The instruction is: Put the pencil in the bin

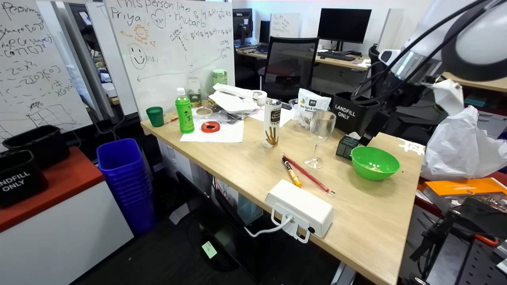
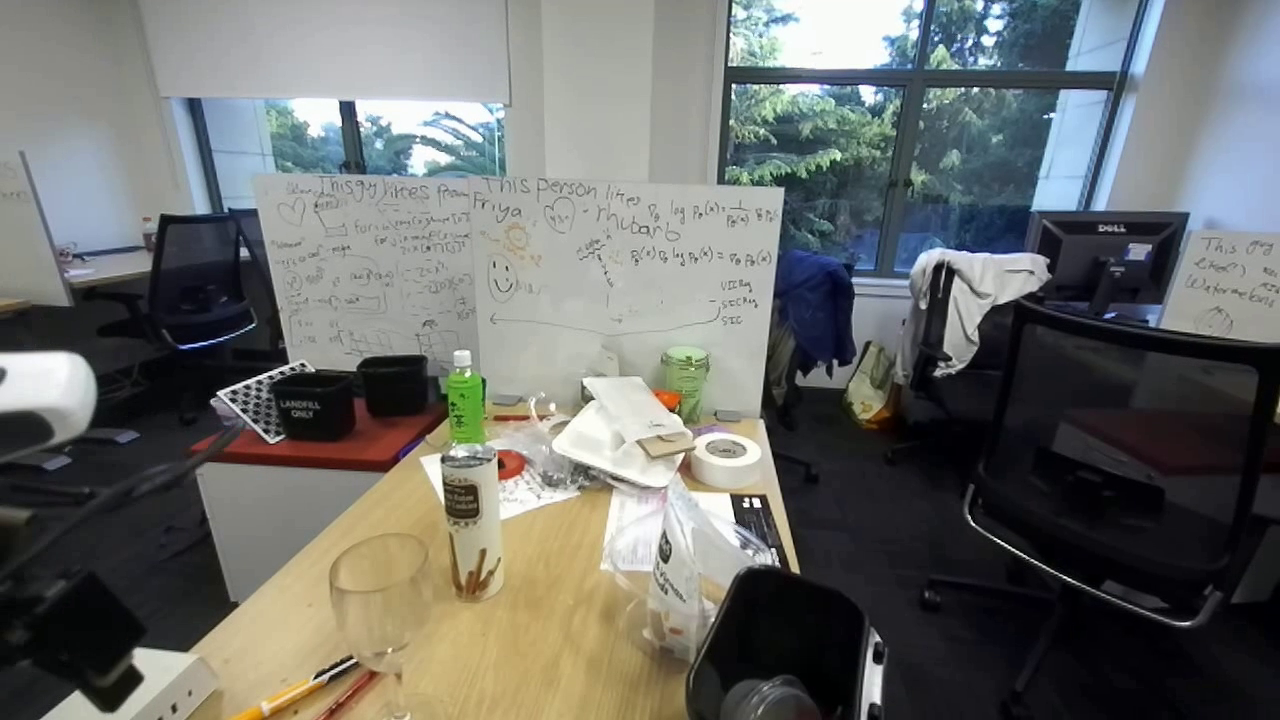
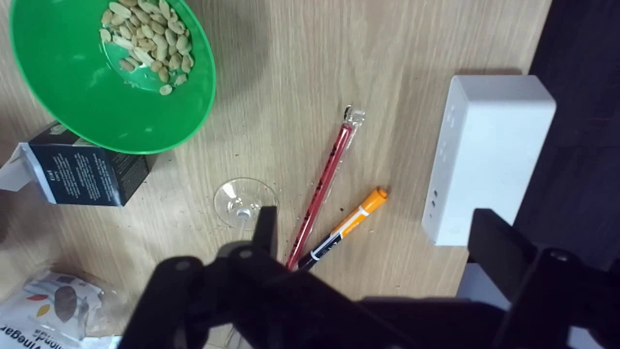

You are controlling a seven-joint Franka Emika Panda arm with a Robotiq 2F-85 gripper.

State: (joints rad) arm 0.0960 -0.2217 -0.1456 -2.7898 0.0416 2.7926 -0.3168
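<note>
Gripper (image 3: pixel 377 230): its fingers (image 3: pixel 265 232) stand wide apart; in the wrist view we see the orange-and-black marker (image 3: pixel 346 227) in the gap.
Arm (image 1: pixel 431 49): it leans in from the upper right in an exterior view, its dark end angled down over the table (image 1: pixel 368 221).
Fingertips (image 3: pixel 489 232): to our wrist camera, one overlaps the foot of the wine glass (image 1: pixel 321 130), the other a corner of the power strip (image 3: pixel 499 160).
Pencil (image 3: pixel 317 196): red, flat on the table in a clear wrapper (image 3: pixel 356 116), between wine glass and power strip, just beside the marker; in the wrist view the gripper hides one end from us.
Bin (image 1: pixel 348 122): black, upright beside the snack bag (image 1: pixel 311 105) in both exterior views.
Table edge: we find the power strip on it, its cable (image 1: pixel 273 230) hanging over.
Wood showing: between marker and power strip, and between the pencil's wrapped tip and the green bowl (image 3: pixel 72 102).
</note>
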